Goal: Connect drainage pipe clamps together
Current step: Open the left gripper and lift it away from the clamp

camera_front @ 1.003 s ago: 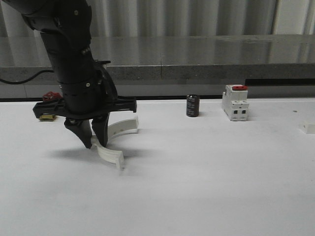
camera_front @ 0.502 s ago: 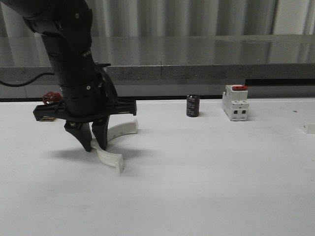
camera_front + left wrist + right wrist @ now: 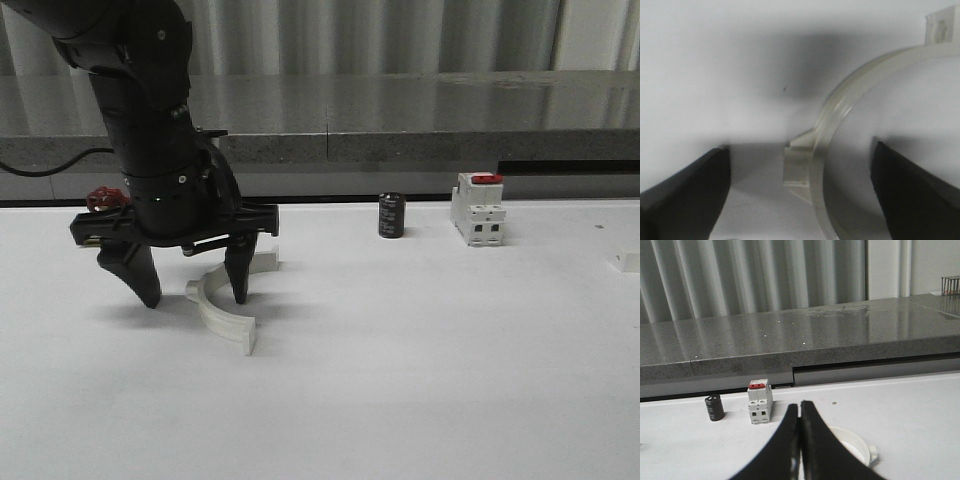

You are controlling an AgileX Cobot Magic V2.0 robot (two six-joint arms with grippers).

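Note:
One white drainage pipe clamp (image 3: 222, 318) lies on the table as a curved half-ring, between the spread fingers of my left gripper (image 3: 192, 290), which is open and touches nothing. In the left wrist view this clamp (image 3: 840, 107) arcs past a side lug (image 3: 797, 167), with an end tab (image 3: 940, 25) at its far tip; the left gripper (image 3: 800, 200) stands wide around it. The clamp's far end peeks out behind the right-hand finger, mostly hidden. My right gripper (image 3: 800, 410) is shut on nothing.
A black cylinder (image 3: 391, 215) and a white breaker with a red top (image 3: 477, 208) stand at the back. The end of a second white clamp shows at the far right. Behind the right fingers lies a white round rimmed piece (image 3: 860, 442).
My left gripper has opened and let go of the near clamp, which now rests on the table. The arm has shifted slightly.

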